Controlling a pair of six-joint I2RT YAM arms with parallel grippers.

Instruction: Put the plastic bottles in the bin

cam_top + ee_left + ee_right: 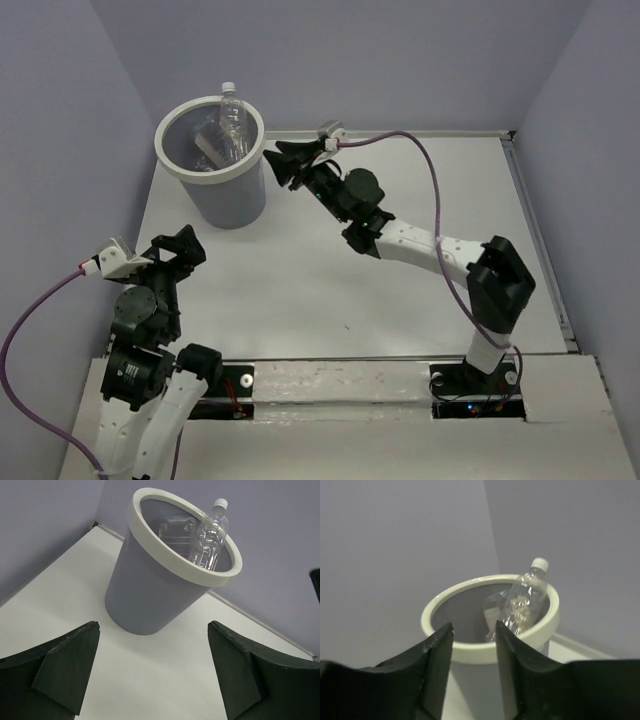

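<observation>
The grey bin [230,200] with a thick white rim stands at the far left of the table. A clear bottle with a white cap [232,115] leans upright inside it, neck above the rim. At least one more clear bottle [208,145] lies deeper inside. No bottle shows on the table. My right gripper [272,165] is open and empty, just right of the bin's rim. My left gripper [195,245] is open and empty, nearer than the bin. The left wrist view shows the bin [145,595] and leaning bottle [209,537]. The right wrist view shows the bin's rim [470,650] and the bottle [525,600].
Purple walls close in the white table [300,280] at the back and both sides. A raised ledge [535,230] runs along its right edge. The right arm stretches diagonally across the table from its base at the near right.
</observation>
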